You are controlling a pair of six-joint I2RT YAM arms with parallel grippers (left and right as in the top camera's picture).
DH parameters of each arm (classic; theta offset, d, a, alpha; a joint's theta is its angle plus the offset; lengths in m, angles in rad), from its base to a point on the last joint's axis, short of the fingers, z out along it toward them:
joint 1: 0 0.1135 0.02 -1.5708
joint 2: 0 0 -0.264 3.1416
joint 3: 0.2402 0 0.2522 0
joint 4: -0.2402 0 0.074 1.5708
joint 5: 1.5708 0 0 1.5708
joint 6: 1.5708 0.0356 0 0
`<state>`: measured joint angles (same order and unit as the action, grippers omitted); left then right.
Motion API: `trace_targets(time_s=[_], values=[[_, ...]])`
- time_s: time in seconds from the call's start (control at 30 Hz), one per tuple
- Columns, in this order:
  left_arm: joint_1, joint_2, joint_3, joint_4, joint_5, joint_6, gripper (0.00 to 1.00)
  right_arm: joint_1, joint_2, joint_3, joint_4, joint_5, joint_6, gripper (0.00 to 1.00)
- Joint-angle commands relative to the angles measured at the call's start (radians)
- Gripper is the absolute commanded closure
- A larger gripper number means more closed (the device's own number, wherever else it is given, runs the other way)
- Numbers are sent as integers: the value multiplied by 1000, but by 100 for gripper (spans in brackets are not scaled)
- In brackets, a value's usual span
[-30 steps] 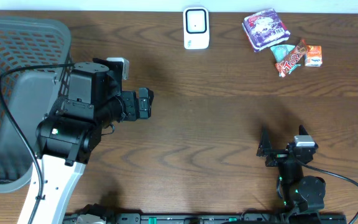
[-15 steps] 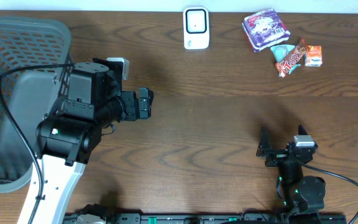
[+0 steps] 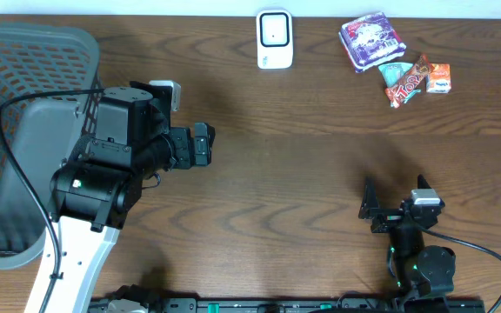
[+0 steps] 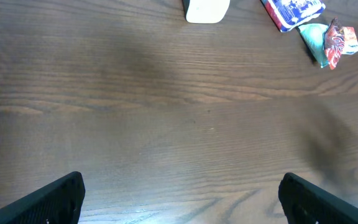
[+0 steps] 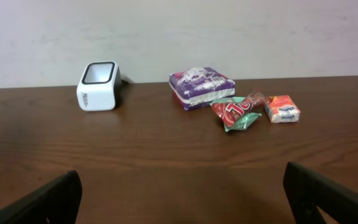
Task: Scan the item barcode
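A dark brown wood-grain table (image 3: 320,174) fills the scene, its far edge meeting a plain off-white wall (image 5: 229,31)

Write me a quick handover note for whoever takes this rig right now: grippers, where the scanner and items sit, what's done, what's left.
Left gripper: open, empty, over bare table left of centre.
Right gripper: open, empty, low near the front edge, facing the items.
White scanner: at the middle of the far edge.
Items, grouped at the far right, untouched: purple packet, red-and-green snack wrapper, small orange box; the wrapper lies between the other two.
Grey basket: far left; empty.
Done: nothing visible, no item picked or at the scanner.
Left: pick an item, likely with the right arm, present its barcode to the scanner.
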<state>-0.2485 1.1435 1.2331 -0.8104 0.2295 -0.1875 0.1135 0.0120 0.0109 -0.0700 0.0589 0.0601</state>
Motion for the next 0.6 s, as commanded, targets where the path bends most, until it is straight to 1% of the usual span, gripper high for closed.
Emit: trace_targets(time_s=[0.0,0.33,0.4,0.47,0.57], values=[[3,-1,16,0,-10,-9,1,6,-7,-5,0,-8,14,1],[3,-21,14,-6,-13,-4,1,6,-6,-5,0,-8,14,1],[10,-45,13,-42,-50,20,1,6,-7,-5,0,-8,14,1],[21,-81,1,-85,-77,19,1,6,-6,-5,0,-8,14,1],[39,-164,-80,-106,-85,31,1,6,-6,-5,0,-8,14,1]])
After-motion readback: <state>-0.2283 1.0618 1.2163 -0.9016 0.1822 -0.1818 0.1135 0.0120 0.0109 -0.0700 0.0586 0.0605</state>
